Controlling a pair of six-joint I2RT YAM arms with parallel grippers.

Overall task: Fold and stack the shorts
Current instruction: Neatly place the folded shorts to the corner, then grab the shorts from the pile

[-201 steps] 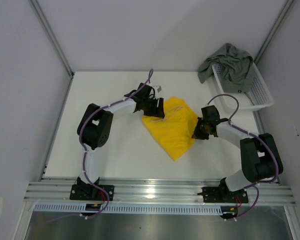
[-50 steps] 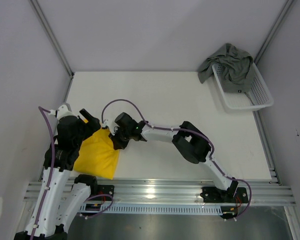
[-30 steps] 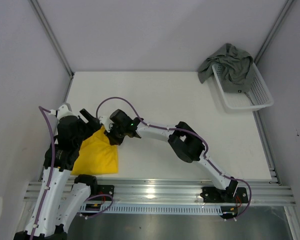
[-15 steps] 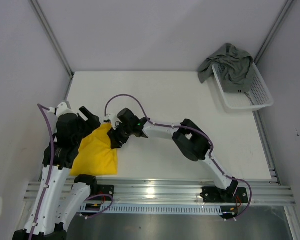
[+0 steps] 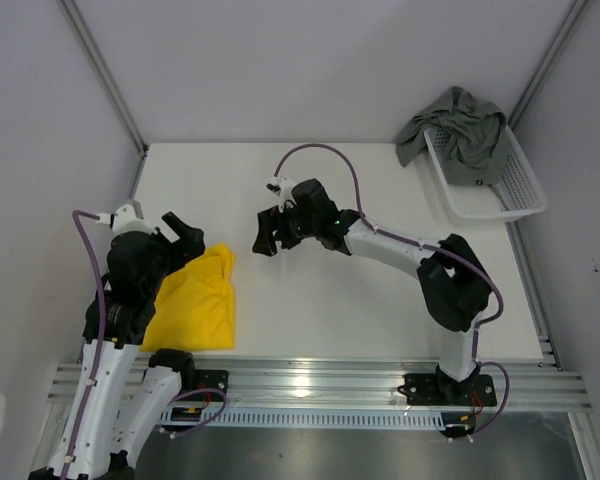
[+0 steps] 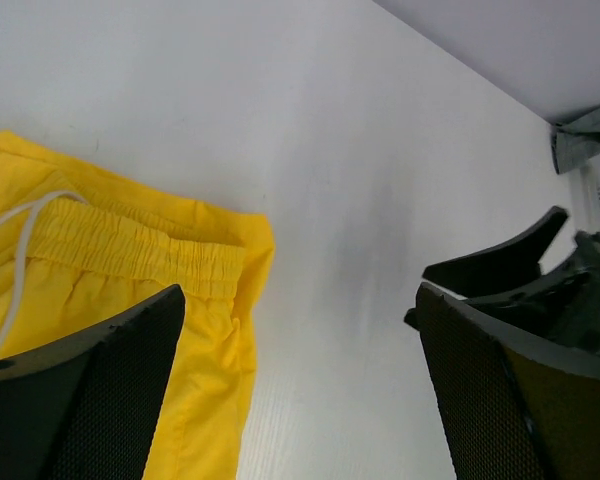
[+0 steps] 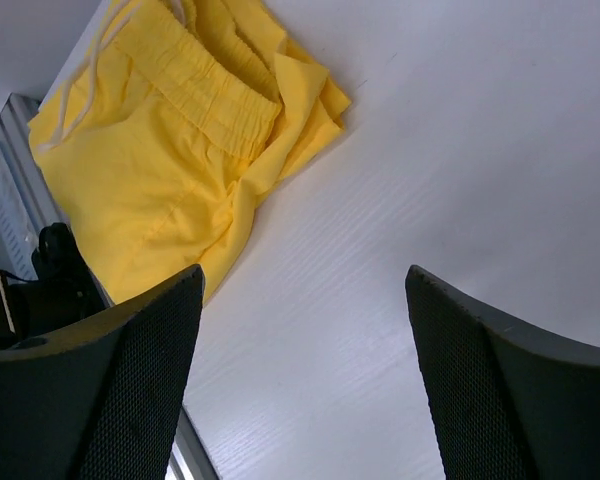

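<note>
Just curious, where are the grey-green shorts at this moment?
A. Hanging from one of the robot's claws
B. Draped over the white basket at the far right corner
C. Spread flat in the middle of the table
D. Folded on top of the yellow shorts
B: the grey-green shorts lie bunched over the far end of the white mesh basket, while the yellow shorts lie alone at the near left of the table.

The yellow shorts (image 5: 195, 300) are bright and plain, with a white drawstring (image 6: 35, 205). The grey-green shorts (image 5: 460, 125) are plain too, in a white mesh-patterned basket (image 5: 515, 180). The table (image 5: 320, 310) is white, the arms (image 5: 390, 245) black and white with purple cables (image 5: 320, 150).
</note>
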